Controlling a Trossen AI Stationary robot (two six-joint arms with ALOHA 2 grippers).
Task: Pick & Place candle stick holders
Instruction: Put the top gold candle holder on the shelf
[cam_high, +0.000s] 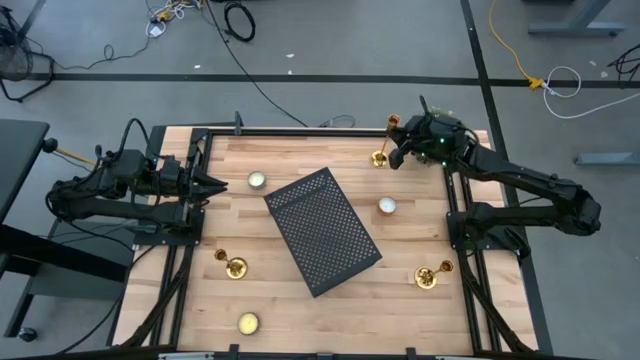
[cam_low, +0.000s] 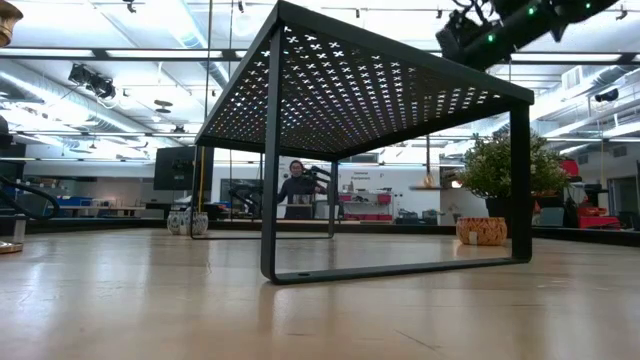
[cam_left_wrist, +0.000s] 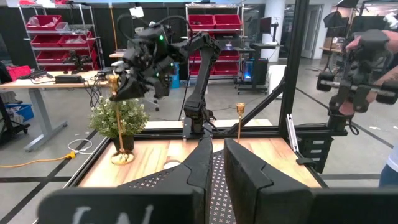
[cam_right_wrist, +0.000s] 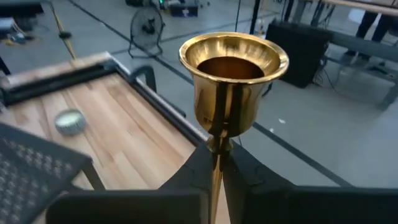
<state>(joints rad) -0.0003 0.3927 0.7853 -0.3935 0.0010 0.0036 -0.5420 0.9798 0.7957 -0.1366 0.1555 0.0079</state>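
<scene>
At the table's one o'clock corner, the right gripper (cam_right_wrist: 216, 163) was clamped on a brass holder's (cam_right_wrist: 231, 81) thin stem. The holder looked rigid, slick and top-heavy, so a grip below the cup suited it. The left gripper (cam_high: 213, 184) waited closed at nine o'clock.

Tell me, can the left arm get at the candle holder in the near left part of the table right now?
Probably yes: the left gripper, shut and holding nothing, has bare wood between it and that candle holder.

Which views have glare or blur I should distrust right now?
Low view: bright ceiling lights shine through the perforated black stand, underside backlit. Right wrist view: candle holder cup sharp with bright highlights; own fingers blurred. High view: evenly lit.
</scene>
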